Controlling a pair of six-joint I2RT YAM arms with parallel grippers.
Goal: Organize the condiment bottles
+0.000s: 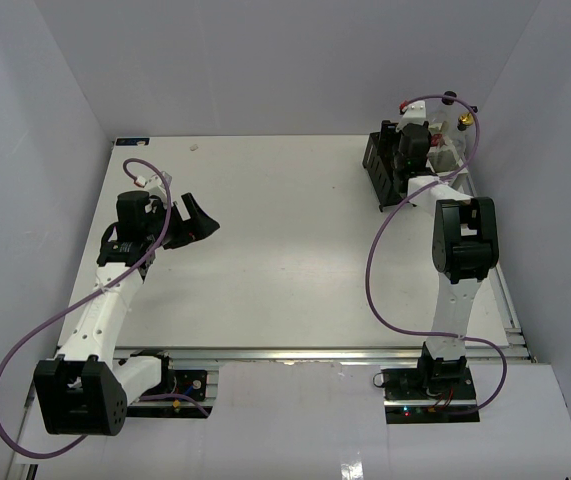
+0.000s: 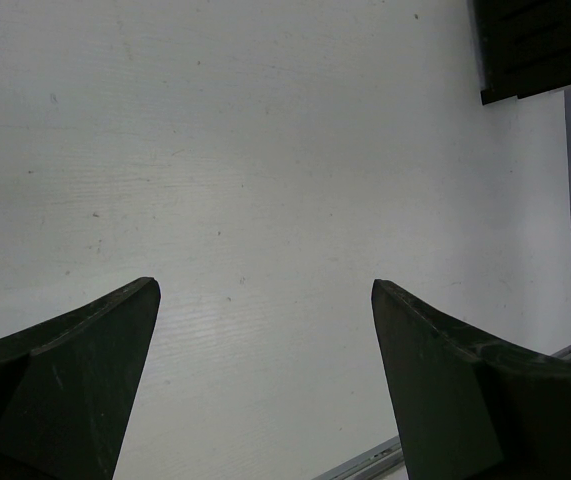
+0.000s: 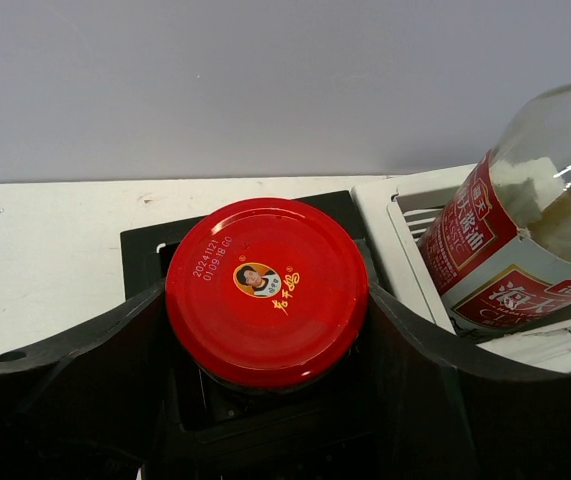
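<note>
Cannot make out the rack's contents from above: mostly hidden behind the right arm [image 1: 462, 245]. Closer in, found the right claw [image 3: 265, 300] clenched on the dark jar with red lid [image 3: 265, 285], fingers pressed to both sides of the lid. Jar body sunk out of sight in the black half of the wire rack [image 3: 145, 255]. Just beside it, red-labelled bottle [image 3: 480, 235] tilted in the white half [image 3: 405, 230], top cut off at the frame edge. Counted: two bottles, two claws. Left claw [image 2: 265, 290] released, above bare surface [image 2: 265, 130], well apart from the rack.
</note>
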